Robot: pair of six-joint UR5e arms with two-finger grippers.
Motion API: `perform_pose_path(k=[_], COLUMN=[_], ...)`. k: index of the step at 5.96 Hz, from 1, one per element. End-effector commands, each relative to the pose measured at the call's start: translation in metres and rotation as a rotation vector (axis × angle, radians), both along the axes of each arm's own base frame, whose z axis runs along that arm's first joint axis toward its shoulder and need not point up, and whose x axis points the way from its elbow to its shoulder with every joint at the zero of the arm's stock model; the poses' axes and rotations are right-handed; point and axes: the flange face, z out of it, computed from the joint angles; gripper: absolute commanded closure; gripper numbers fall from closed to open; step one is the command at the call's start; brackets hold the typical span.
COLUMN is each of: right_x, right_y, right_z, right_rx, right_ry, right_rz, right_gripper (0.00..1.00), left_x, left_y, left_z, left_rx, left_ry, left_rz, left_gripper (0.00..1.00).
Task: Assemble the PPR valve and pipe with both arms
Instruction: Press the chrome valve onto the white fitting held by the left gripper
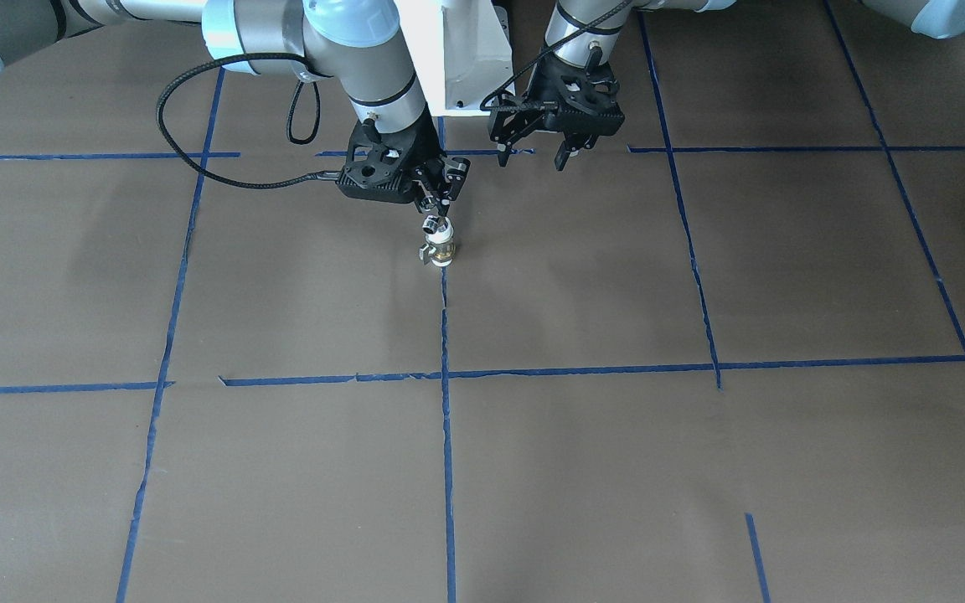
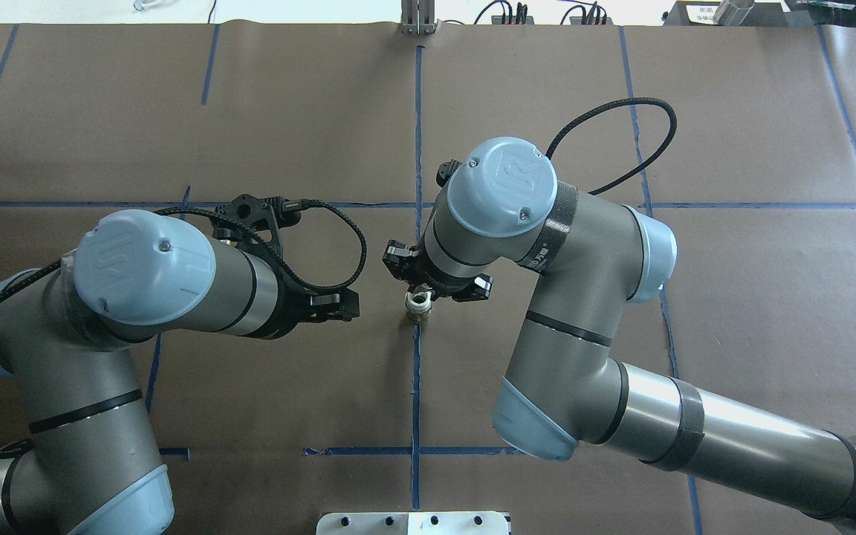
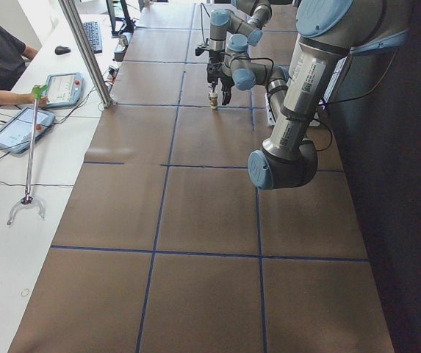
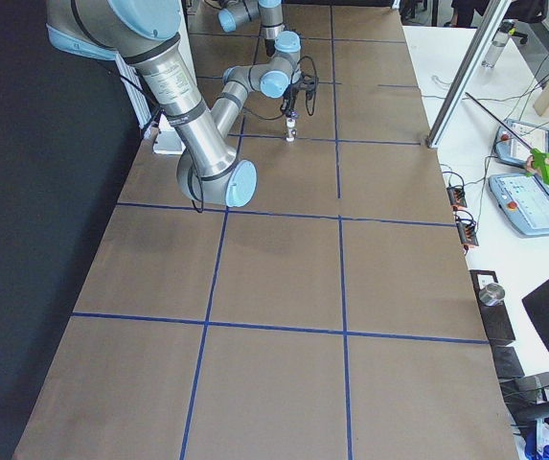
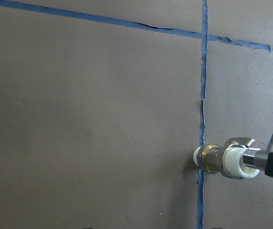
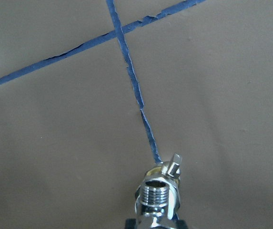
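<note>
The left arm bends at its elbow and reaches in toward the middle of the table. Its wrist is turned so that the left gripper hangs clear above the brown surface. The fingers are spread wide with nothing between them. The PPR valve is off to this gripper's side, toward the other arm. It is near but apart, and lower than the fingertips. In the left wrist view the valve appears at the lower right edge, outside the gripper's reach line. Its brass middle and white ends are plain, and the small lever sticks out.

The right arm comes in from the far side, folds back over itself and points its wrist straight down. The right gripper is narrowed onto the pipe, with its fingertips pinching the chrome fitting from above. In the right wrist view the pipe's threaded open end shows just ahead of the fingertips.

The valve stands upright directly below this gripper, its lower white end on the table. The pipe sits on the valve's top end, touching it. How far the pipe is seated cannot be told. The valve rests on a blue tape line that runs out from under the gripper.
</note>
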Motion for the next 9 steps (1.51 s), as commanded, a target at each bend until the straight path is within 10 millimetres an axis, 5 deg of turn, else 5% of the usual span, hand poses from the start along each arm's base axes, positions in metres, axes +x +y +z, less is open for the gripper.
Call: perform_pose_path(k=[1, 2, 5, 6, 7, 9], right_x=[-0.0017, -0.0023, -0.0054, -0.0054, -0.0058, -0.0058], right_y=[0.0014, 0.0022, 0.0063, 0.0063, 0.0061, 0.0061], right_z=[0.0017, 0.0025, 0.0047, 0.0055, 0.0069, 0.0065], right_rx=[-0.002, -0.001, -0.003, -0.003, -0.004, -0.004], right_ry=[0.005, 0.005, 0.009, 0.009, 0.01, 0.007], right_rz=[-0.003, -0.006, -0.013, -0.013, -0.013, -0.012], right_gripper=[0.97, 0.76, 0.63, 0.28, 0.16, 0.14], left_x=[-0.0008, -0.0018, -0.0023, -0.0023, -0.0023, -0.0023], left_y=[0.0004, 0.0009, 0.0011, 0.0011, 0.0011, 0.0011], left_z=[-0.0009, -0.002, -0.0034, -0.0034, -0.0026, -0.0026], left_rx=[0.001, 0.003, 0.004, 0.004, 0.003, 0.003], left_ry=[0.002, 0.005, 0.008, 0.008, 0.007, 0.007], left_rz=[0.0, 0.0, 0.0, 0.0, 0.0, 0.0], left_gripper=[0.14, 0.14, 0.14, 0.14, 0.14, 0.14])
